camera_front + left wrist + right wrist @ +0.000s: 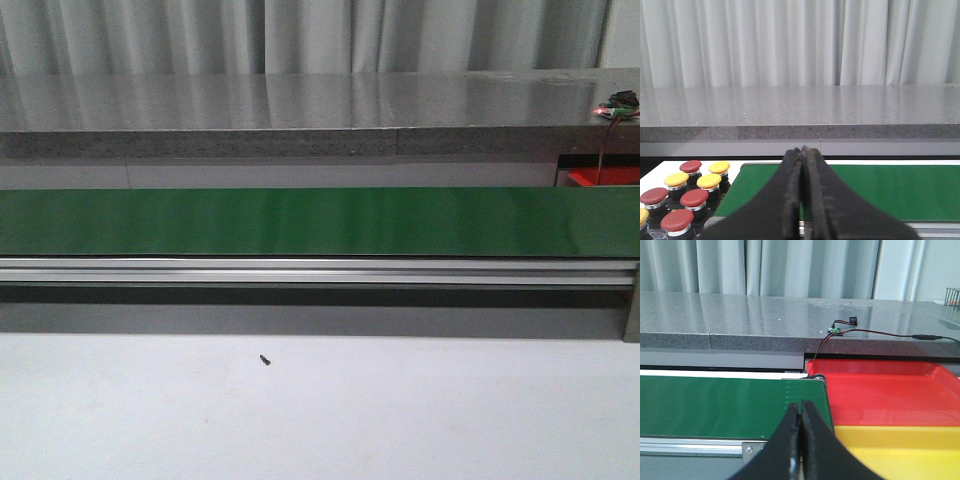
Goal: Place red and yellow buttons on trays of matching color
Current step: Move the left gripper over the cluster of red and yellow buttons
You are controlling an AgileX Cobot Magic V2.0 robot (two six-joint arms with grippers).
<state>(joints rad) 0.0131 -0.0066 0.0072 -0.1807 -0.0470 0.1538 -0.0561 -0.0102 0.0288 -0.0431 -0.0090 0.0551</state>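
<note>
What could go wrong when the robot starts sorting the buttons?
The red buttons and yellow buttons sit packed together, so the jaws might bump a neighbour. The red tray touches the yellow tray, so a drop could land in the wrong one. A wire hangs near the red tray.

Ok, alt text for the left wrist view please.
Shut left tool in the foreground, holding nothing. Beyond it lies a green belt, with red and yellow buttons clustered beside the belt, a grey counter and curtains behind.

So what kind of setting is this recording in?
Probably a lab mock-up of a sorting line: a green conveyor belt, a batch of red and yellow push buttons at one end, and a red tray and yellow tray at the other.
</note>
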